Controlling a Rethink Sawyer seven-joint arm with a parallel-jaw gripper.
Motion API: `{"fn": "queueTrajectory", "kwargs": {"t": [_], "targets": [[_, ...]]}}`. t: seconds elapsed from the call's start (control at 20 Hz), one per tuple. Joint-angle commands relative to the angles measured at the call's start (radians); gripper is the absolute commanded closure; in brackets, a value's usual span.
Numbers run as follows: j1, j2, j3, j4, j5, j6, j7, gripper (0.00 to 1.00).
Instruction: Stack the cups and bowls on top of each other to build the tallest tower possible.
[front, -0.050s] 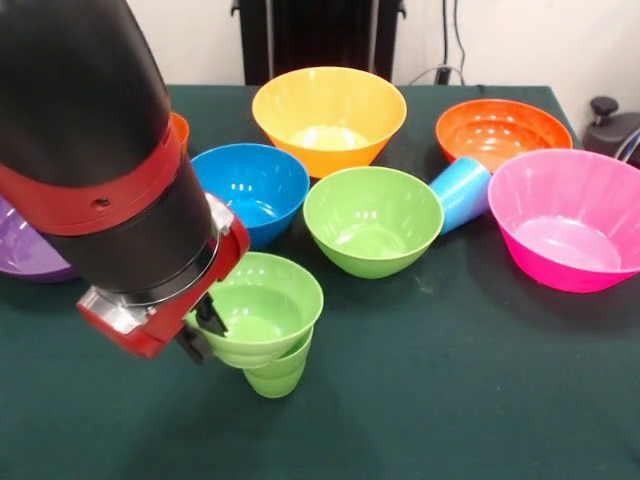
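At the lower left of the frame the tool pinches the left rim of a small green bowl held above the lime green cup. That narrow base could tip if the bowl is set down off-centre. The blue bowl and the bigger green bowl crowd just above; the light blue cup lies tilted between bowls. Open counter lies at the lower right.

The red and black arm slants down from upper left, its gripper low at its lower end.
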Motion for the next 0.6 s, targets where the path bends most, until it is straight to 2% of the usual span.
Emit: {"fn": "queueTrajectory", "kwargs": {"t": [0.05,0.35,0.6], "targets": [[0.0,-0.048,-0.179,0.131,0.074,0.066,0.273,1.0],[0.002,-0.063,-0.264,0.182,0.17,0.025,0.321,1.0],[-0.005,-0.066,-0.328,0.221,0.227,-0.043,0.313,1.0]]}}
